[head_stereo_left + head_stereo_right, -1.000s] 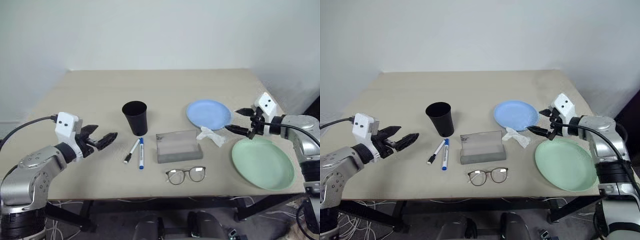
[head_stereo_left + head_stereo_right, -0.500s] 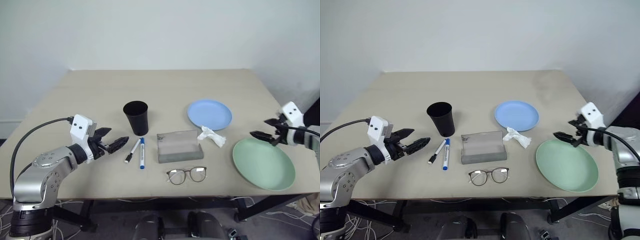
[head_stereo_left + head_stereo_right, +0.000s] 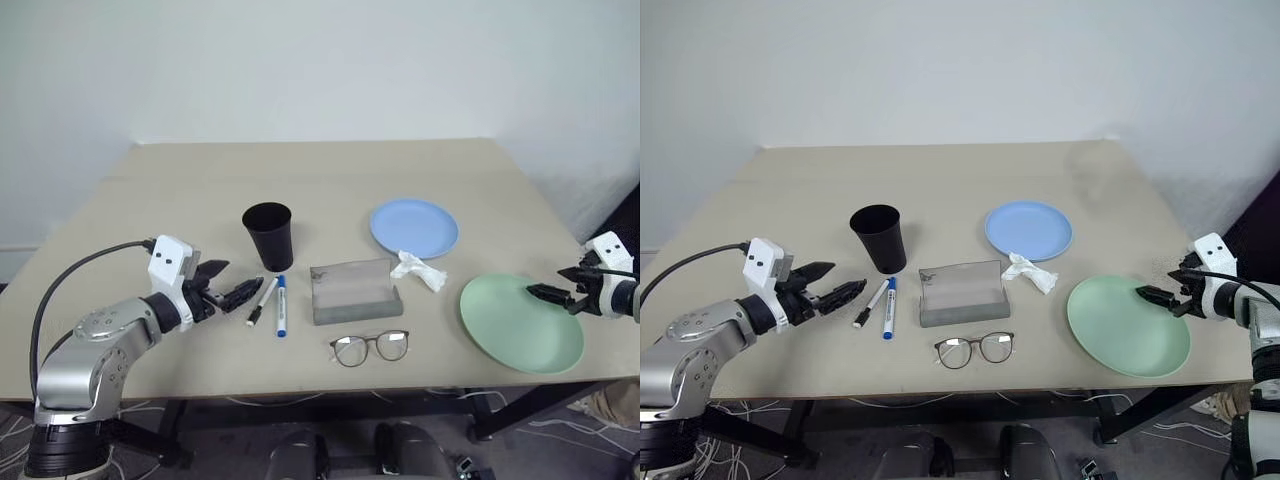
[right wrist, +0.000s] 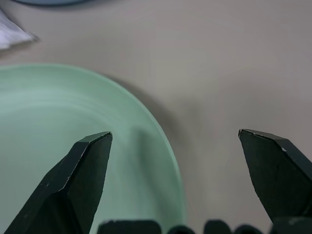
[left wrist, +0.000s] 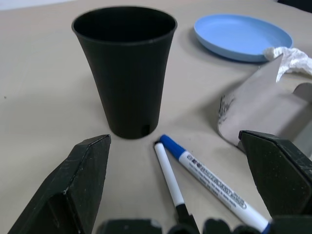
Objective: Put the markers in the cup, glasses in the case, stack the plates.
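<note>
Black plastic is your landmark: the cup (image 3: 268, 234) stands upright near the middle of the table (image 3: 320, 165), and its mouth shows nothing inside. Your two markers (image 3: 272, 303) lie flat just in front of it, side by side, the black-capped one on the left gripper's side and the blue-capped one toward the case. The left gripper (image 3: 232, 291) hovers just beside them with its jaws spread wide and nothing between them. Judging from the left wrist view, both pens sit inside that spread, so a close could catch the two together or roll one away; the cup is close enough behind that a forward push might tip it.

Further from the cup on the same side as the blue-capped pen sits the grey case (image 3: 355, 291), its lid raised and its tray apparently bare. The glasses (image 3: 371, 347) lie in front of the case, nearer you, still outside it. A crumpled tissue (image 3: 418, 271) rests just past the case.

Just behind the tissue, the blue plate (image 3: 414, 227) lies alone, and the mint green plate (image 3: 520, 323) lies well apart from the cup at the table's right edge; they are not stacked. The right gripper (image 3: 551, 293) hangs over the green plate's outer rim, jaws released and empty. I judge the rim thin and slick, so a shallow pinch may slip, or nudge the plate off the nearby edge.
</note>
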Tool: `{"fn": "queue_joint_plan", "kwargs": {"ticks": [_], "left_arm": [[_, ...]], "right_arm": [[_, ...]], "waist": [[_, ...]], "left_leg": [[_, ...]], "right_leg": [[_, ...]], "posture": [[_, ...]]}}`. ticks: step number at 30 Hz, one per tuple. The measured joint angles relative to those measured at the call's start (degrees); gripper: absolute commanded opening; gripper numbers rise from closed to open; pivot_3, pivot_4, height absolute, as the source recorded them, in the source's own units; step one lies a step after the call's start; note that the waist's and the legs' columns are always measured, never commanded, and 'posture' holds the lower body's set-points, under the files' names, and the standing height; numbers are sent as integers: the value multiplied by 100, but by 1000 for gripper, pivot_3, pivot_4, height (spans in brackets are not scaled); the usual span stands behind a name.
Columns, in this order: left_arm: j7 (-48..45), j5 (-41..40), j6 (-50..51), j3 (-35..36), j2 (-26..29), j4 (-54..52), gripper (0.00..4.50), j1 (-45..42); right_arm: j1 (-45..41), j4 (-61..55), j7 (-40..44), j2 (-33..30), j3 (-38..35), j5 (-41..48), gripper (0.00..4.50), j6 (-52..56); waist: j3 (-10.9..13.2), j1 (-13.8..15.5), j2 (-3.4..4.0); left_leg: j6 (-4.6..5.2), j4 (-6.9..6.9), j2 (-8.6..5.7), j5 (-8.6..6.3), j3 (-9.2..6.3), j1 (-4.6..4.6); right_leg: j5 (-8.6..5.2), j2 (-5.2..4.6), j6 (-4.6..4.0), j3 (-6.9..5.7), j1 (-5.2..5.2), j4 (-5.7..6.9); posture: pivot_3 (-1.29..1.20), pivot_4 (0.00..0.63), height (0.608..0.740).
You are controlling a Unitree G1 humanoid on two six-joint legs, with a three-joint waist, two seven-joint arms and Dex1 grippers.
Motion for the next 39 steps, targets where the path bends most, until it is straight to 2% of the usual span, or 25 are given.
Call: {"fn": "queue_joint_plan", "kwargs": {"ticks": [1, 5, 15, 19, 20, 21, 22, 23, 24, 25, 26, 27, 28, 29, 30, 31, 32, 33, 34, 35, 36, 37, 38, 39], "left_arm": [[-39, -4, -7, -1, 0, -57, 4475, 110], [-205, -20, -100, 12, 38, -272, 4500, 417], [-1017, -278, -646, 415, 147, -549, 4500, 1090], [-1115, -302, -735, 481, 184, -547, 4500, 1139], [-1127, -307, -748, 495, 188, -544, 4500, 1147], [-1142, -308, -755, 505, 212, -541, 4500, 1150], [-1155, -312, -763, 529, 219, -540, 4500, 1156], [-1168, -315, -766, 570, 227, -538, 4500, 1174], [-1179, -318, -772, 613, 232, -536, 4500, 1187], [-1192, -322, -779, 617, 221, -536, 4500, 1205], [-1201, -323, -781, 634, 229, -535, 4500, 1243], [-1204, -323, -781, 647, 229, -535, 4500, 1250], [-1204, -323, -783, 656, 229, -535, 4500, 1250], [-1204, -323, -783, 659, 226, -535, 4500, 1250], [-1204, -321, -783, 662, 215, -532, 4500, 1279], [-1200, -319, -785, 678, 289, -524, 4500, 1253], [-1192, -319, -798, 681, 293, -520, 4500, 1161], [-1190, -319, -815, 682, 276, -519, 4500, 1189], [-1188, -317, -813, 661, 252, -501, 4500, 1233], [-1186, -317, -812, 657, 253, -494, 4500, 1252], [-1181, -319, -817, 657, 254, -499, 4500, 1231], [-1179, -320, -822, 657, 248, -502, 4500, 1236], [-1178, -320, -827, 665, 250, -505, 4500, 1247], [-1173, -319, -829, 671, 250, -504, 4500, 1249]], "right_arm": [[-4, 140, 7, 4, 2, -26, 4500, -34], [-189, 591, 36, 27, 8, -99, 3694, -146], [-432, 1090, 74, 141, 45, -265, 120, -380], [-623, 1178, 119, 167, 41, -258, 47, -431], [-628, 1214, 114, 174, 40, -257, 47, -427], [-630, 1259, 112, 182, 38, -255, 47, -420], [-635, 1301, 106, 182, 23, -255, 47, -406], [-657, 1316, 96, 182, 12, -256, 47, -401], [-662, 1332, 93, 181, 7, -257, 47, -399], [-688, 1359, 75, 173, -11, -257, 47, -399], [-751, 1384, 56, 183, -12, -257, 47, -399], [-793, 1392, 48, 199, -13, -255, 47, -400], [-794, 1409, 44, 224, -13, -254, 47, -397], [-794, 1427, 44, 239, -16, -250, 47, -392], [-794, 1436, 47, 241, -34, -244, 47, -384], [-778, 1447, 78, 243, -57, -239, 47, -358], [-737, 1466, 124, 190, -87, -239, 47, -318], [-766, 1452, 162, 184, -120, -225, 47, -298], [-812, 1419, 219, 200, -156, -184, 47, -271], [-806, 1416, 297, 235, -179, -132, 47, -198], [-800, 1416, 395, 233, -204, -110, 47, -108], [-800, 1408, 467, 225, -250, -74, 47, -45], [-804, 1337, 564, 221, -291, -16, 47, 13], [-804, 1245, 657, 238, -294, 25, 47, 62]], "waist": [[0, 0, 0], [0, -1, 1], [-2, 2, 11], [-4, -1, 21], [-5, 1, 17], [-10, 1, -16], [-17, 9, -58], [-7, 16, -99], [10, 19, -158], [7, 21, -123], [13, 36, -67], [18, 36, 23], [25, 31, 70], [31, 2, 170], [-15, -54, 377], [-45, -48, 351], [-80, -130, 267], [-77, -127, 167], [-39, -133, 128], [1, -129, 61], [40, -144, -10], [55, -146, -31], [54, -151, -2], [57, -154, 46]], "left_leg": [[0, 1, 2, 0, 0, -1], [1, 0, 3, 0, 1, -1], [1, -5, 20, 0, -13, -11], [3, -15, 67, -1, 8, -33], [7, -38, 85, 1, 23, -60], [19, -49, 75, 8, 67, -47], [20, -50, 64, 9, 139, -13], [19, -60, 52, 10, 239, 47], [5, -31, 42, 12, 324, 136], [-87, 62, 20, -47, 274, 140], [-214, 135, -46, -125, 89, 103], [-235, 255, -150, -176, -222, 79], [-171, 336, -204, -216, -384, 80], [-50, 434, -237, -289, -577, 56], [-28, 482, -179, -303, -744, -71], [-21, 432, -174, -297, -746, -165], [-19, 413, -226, -296, -691, -211], [-6, 298, -365, -288, -672, -190], [13, 163, -525, -274, -725, -134], [13, 27, -642, -261, -747, -45], [-13, -78, -675, -235, -686, 86], [-36, -97, -661, -222, -651, 162], [-81, -40, -598, -196, -609, 169], [-82, 38, -555, -194, -633, 152]], "right_leg": [[0, 0, 0, 0, -1, -2], [0, 0, 0, 1, -2, -7], [0, 6, 0, -35, 8, -67], [2, 10, 2, -57, 22, -117], [1, 5, 4, -39, 25, -61], [-72, -29, 110, 21, 12, 157], [-236, -61, 73, 68, 72, 402], [-395, -85, -6, 167, 65, 524], [-481, -91, -55, 263, 29, 575], [-495, -90, -85, 237, 20, 548], [-495, -100, -84, 159, 42, 507], [-494, -102, -83, 38, 71, 477], [-494, -102, -83, -51, 115, 451], [-490, -98, -76, -236, 182, 389], [-379, -1, -1, -396, 277, 240], [-447, 4, 157, -360, 254, 441], [-556, 1, 279, -134, 290, 908], [-1008, 13, 322, 107, 435, 902], [-1093, 40, 237, 290, 457, 837], [-1098, 21, 228, 408, 517, 805], [-1108, 1, 207, 541, 572, 781], [-1079, -18, 155, 553, 590, 734], [-1048, -35, 103, 501, 605, 697], [-1039, -39, 92, 417, 623, 694]], "posture": [[0, 0, 727], [0, 0, 727], [0, 0, 727], [0, 0, 727], [0, 0, 727], [0, 0, 727], [0, 0, 727], [0, 0, 727], [0, 0, 727], [0, 0, 727], [0, 0, 727], [0, 0, 727], [0, 0, 727], [0, 0, 727], [0, 0, 727], [0, 0, 727], [0, 0, 727], [0, 0, 727], [0, 0, 727], [0, 0, 727], [0, 0, 727], [0, 0, 727], [0, 0, 727], [0, 0, 727]]}}
